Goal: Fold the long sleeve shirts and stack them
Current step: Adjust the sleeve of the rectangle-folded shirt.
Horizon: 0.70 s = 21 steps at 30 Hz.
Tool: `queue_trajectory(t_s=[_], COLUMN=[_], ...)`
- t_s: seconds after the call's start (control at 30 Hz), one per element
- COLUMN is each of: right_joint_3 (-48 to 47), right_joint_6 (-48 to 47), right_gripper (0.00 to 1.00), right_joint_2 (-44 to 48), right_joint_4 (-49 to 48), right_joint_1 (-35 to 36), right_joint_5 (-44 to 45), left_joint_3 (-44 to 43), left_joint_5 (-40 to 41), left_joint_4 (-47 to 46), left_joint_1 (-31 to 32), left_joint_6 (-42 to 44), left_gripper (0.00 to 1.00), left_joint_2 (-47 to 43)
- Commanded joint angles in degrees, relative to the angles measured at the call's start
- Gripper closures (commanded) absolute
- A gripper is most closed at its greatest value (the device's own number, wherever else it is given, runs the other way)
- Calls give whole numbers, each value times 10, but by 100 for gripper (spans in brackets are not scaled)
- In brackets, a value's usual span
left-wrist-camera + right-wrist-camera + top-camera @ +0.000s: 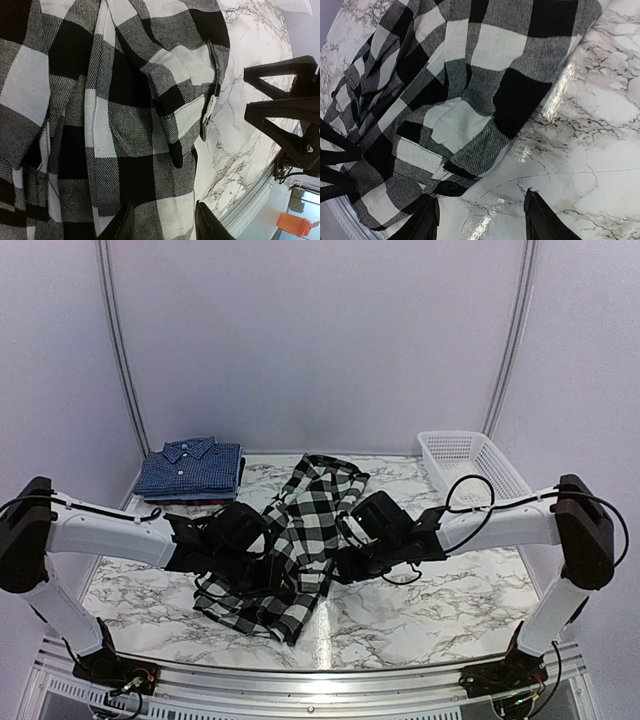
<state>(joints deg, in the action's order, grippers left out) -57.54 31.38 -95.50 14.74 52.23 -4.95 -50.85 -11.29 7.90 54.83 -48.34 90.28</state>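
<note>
The black-and-white checked shirt (300,540) lies crumpled lengthwise in the middle of the marble table. My left gripper (258,545) is open at its left side; in the left wrist view the open gripper (162,227) hovers over the checked cloth (125,125), holding nothing. My right gripper (348,560) is open at the shirt's right edge; in the right wrist view the gripper (481,220) spans bare marble just beside a cuff with a black button (449,187). Folded dark blue checked shirts (190,468) are stacked at the back left.
A white mesh basket (470,465) stands at the back right. The marble table (450,600) shows around the shirt. The table's metal front rail (320,680) runs along the near edge. The two grippers face each other closely across the shirt.
</note>
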Motion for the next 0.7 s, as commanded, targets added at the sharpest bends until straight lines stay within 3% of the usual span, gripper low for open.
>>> queue_trajectory(t_s=[0.0, 0.4, 0.53, 0.67], right_joint_3=[10, 18, 11, 0], right_joint_6=[2, 32, 34, 31], right_gripper=[46, 56, 60, 60], right_joint_2=[-11, -46, -51, -40], right_joint_4=[-70, -123, -120, -99], right_joint_1=[0, -6, -8, -8], right_joint_5=[-51, -65, -71, -58], left_joint_3=[-12, -29, -33, -42], left_joint_5=[-28, -34, -31, -30], left_joint_4=[-49, -133, -138, -139], left_joint_1=[1, 0, 0, -1], left_joint_6=[-13, -29, -34, -43], left_gripper=[58, 56, 63, 78], left_joint_2=[46, 92, 110, 120])
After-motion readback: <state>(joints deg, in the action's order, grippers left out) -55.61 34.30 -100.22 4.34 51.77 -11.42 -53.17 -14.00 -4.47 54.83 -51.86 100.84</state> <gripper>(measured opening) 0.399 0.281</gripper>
